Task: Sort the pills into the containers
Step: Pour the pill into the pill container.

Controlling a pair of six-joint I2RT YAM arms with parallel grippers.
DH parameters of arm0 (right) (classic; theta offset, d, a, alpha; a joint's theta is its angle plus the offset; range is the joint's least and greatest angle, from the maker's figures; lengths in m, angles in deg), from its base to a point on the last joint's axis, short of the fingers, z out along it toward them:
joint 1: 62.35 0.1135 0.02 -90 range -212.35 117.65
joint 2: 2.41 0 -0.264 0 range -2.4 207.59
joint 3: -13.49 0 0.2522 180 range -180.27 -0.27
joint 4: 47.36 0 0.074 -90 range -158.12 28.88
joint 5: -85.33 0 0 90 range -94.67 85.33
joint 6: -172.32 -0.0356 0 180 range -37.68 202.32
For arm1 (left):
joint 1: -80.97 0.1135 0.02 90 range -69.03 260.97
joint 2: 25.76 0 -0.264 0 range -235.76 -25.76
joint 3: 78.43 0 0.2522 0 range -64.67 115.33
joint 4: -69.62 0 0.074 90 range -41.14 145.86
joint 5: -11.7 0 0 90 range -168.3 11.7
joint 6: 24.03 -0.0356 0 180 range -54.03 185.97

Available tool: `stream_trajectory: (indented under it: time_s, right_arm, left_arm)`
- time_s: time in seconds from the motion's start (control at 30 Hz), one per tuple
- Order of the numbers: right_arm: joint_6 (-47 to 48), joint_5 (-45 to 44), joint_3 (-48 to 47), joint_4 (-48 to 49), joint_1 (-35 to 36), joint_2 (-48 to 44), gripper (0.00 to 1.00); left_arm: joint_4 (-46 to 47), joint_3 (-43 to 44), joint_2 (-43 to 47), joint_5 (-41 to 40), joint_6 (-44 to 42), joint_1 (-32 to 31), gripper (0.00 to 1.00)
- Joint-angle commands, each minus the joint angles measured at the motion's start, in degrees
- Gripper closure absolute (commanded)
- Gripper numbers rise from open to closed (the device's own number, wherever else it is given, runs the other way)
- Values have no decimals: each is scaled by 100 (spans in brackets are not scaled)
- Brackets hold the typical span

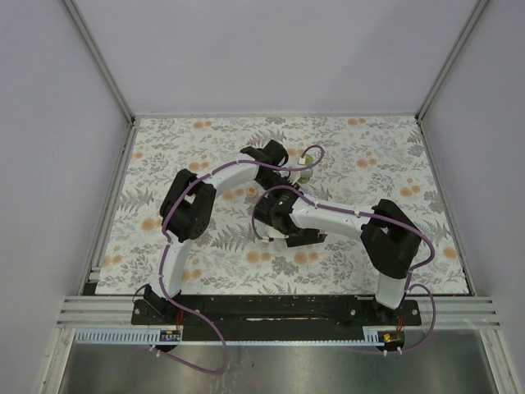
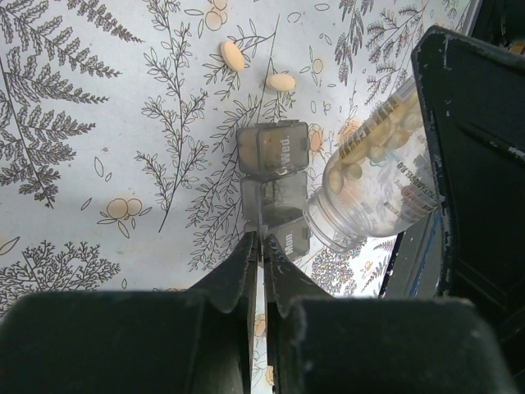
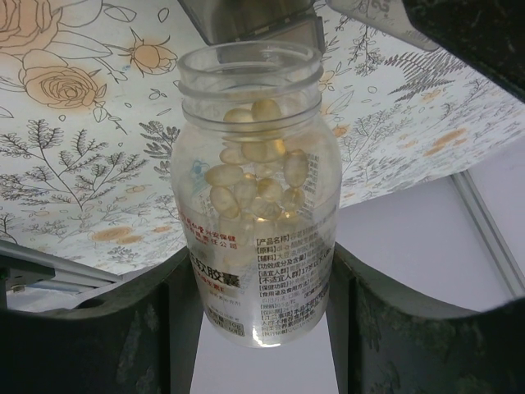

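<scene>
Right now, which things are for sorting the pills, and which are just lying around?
For the job:
- pill bottle, open, held by the right gripper
- grey pill organizer
- two loose pills near the organizer
- left gripper, shut, right at the organizer

Just there:
- flowery tablecloth
- metal rail along the table's near edge

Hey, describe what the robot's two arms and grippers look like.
The left arm and right arm have white links, chunky black joints and purple cables looped alongside. The left gripper and right gripper are matte black.
</scene>
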Motion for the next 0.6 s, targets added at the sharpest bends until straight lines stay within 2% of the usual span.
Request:
stream_trajectory:
  time_s: [0.0, 0.57]
  right_arm:
    - [72, -138, -284, -291, 95, 67, 100]
    - [63, -243, -592, -695, 165, 260, 100]
  left_arm:
    - [88, 164, 20, 245, 34, -32, 100]
    - [88, 155, 29, 245, 43, -32, 100]
